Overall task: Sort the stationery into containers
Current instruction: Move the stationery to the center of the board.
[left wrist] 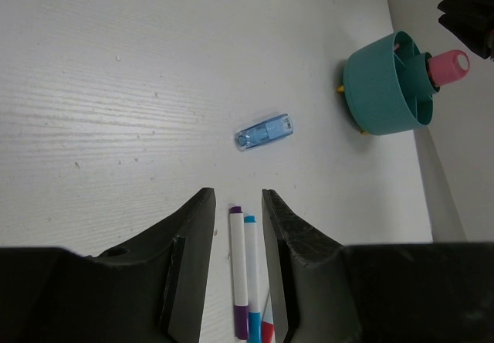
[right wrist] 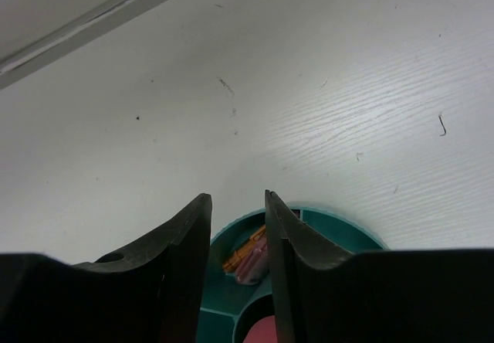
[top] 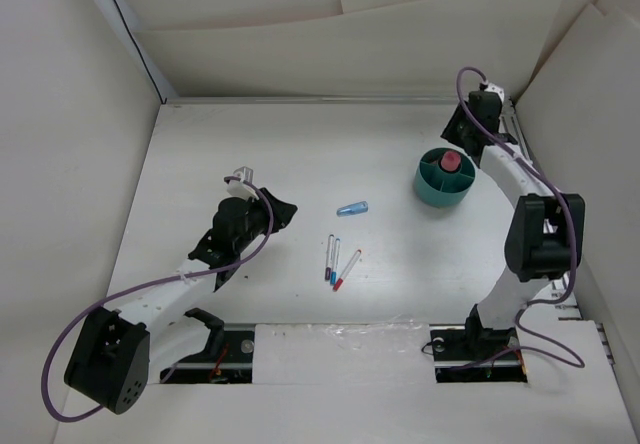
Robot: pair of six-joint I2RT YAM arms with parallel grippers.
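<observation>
Three pens, one blue marker

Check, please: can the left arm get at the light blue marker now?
Probably yes: the light blue marker lies alone ahead of the open left tool, with nothing between them.

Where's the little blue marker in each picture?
Top external: the blue marker lies near the middle, left of the teal cup.
Left wrist: it lies near the middle, with the cup at upper right.
Right wrist: it is not in view; only the cup's rim shows.
Shared landmark: the teal cup.
</observation>
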